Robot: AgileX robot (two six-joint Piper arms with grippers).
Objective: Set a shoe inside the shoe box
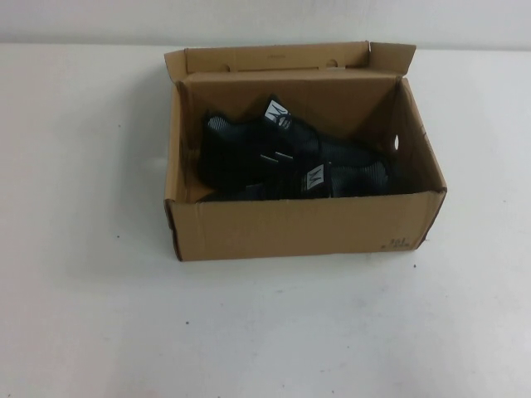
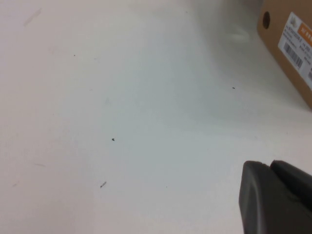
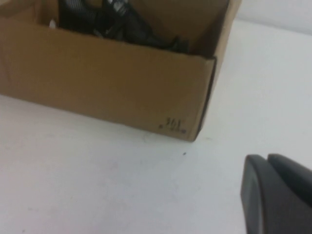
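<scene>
White tabletop (image 1: 91,315), open shoe box (image 1: 299,228) holding two black sneakers (image 1: 282,145), apparently a pair. Left gripper (image 2: 275,197) and right gripper (image 3: 275,195) nearby, jaws together, empty. Placement seemingly done; next, maybe closing lid flap (image 1: 274,58).

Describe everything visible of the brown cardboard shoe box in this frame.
The brown corrugated cardboard shoe box sits open on the white table, its attached lid flap standing up at the far side. It has a small hole in its right wall, small print at the near right corner and a white label on its left side. Two black knit sneakers lie inside. The shut left gripper and right gripper are clear of it.
</scene>
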